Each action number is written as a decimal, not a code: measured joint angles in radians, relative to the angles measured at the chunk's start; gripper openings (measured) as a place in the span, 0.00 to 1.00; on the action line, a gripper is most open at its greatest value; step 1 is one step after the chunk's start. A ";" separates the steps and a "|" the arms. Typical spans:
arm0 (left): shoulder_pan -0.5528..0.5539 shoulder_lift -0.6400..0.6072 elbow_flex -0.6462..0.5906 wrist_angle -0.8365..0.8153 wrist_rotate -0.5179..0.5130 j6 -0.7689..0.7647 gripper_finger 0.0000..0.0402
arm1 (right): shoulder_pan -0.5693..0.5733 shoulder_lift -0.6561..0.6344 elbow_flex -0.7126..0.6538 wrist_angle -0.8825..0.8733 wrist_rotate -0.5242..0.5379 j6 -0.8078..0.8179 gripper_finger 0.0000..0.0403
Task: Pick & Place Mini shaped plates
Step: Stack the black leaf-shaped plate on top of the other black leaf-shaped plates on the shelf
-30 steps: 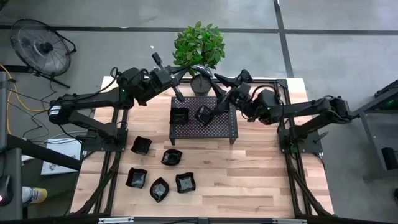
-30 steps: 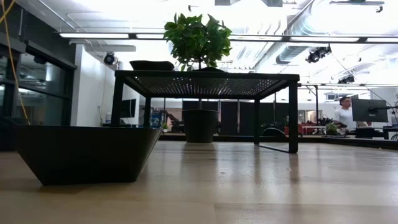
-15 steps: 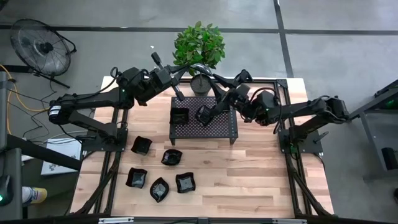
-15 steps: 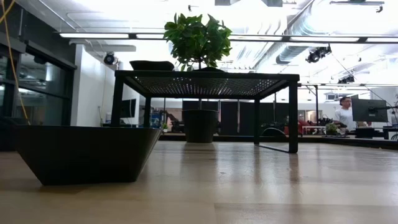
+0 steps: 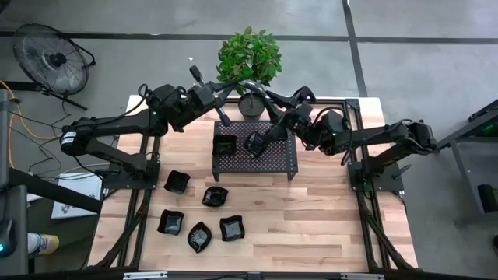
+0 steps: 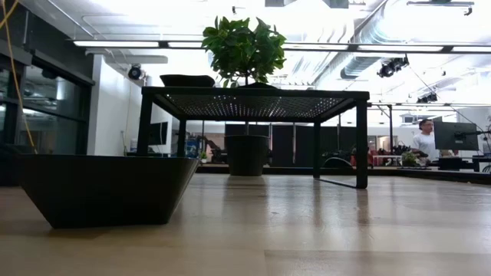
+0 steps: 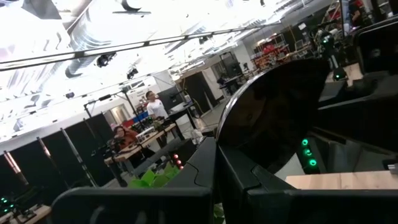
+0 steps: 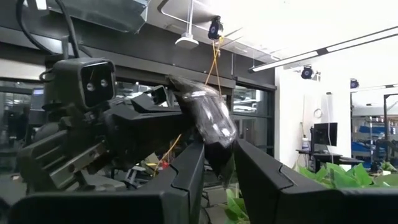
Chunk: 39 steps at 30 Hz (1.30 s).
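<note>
- The right gripper [image 5: 264, 141] is hanging over the black perforated rack [image 5: 286, 159], its fingers [image 8: 186, 171] closing on the small glossy dish [image 8: 208, 127] that the left gripper holds.
- That held dish [image 5: 255, 144] is sitting at the fingertips, high above the rack, tipped up on edge so that its hollow is facing sideways rather than up; its long axis is running out along the fingers.
- A square plate [image 5: 225, 145] is already lying flat on the rack, toward the left arm.
- The left gripper [image 5: 223, 117] is hovering at the rack's far edge near the plant pot [image 5: 250, 104]; its fingers [image 7: 233, 168] are clamped on a dark rounded plate [image 7: 273, 115], held edge-up.
- Five more plates [image 5: 200, 236] are waiting on the wooden table [image 5: 327, 225], well apart from both grippers, nearer the left arm.
</note>
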 joint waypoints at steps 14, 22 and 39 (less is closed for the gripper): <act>0.000 0.000 0.000 -0.004 0.011 0.000 0.00 | -0.005 0.000 0.000 -0.005 0.001 0.012 0.10; 0.000 -0.002 0.000 -0.003 0.046 0.000 0.00 | -0.005 0.000 0.000 -0.002 0.008 0.017 0.01; -0.001 0.011 0.002 -0.053 0.177 0.063 0.24 | -0.006 0.000 0.000 -0.029 0.050 0.098 0.00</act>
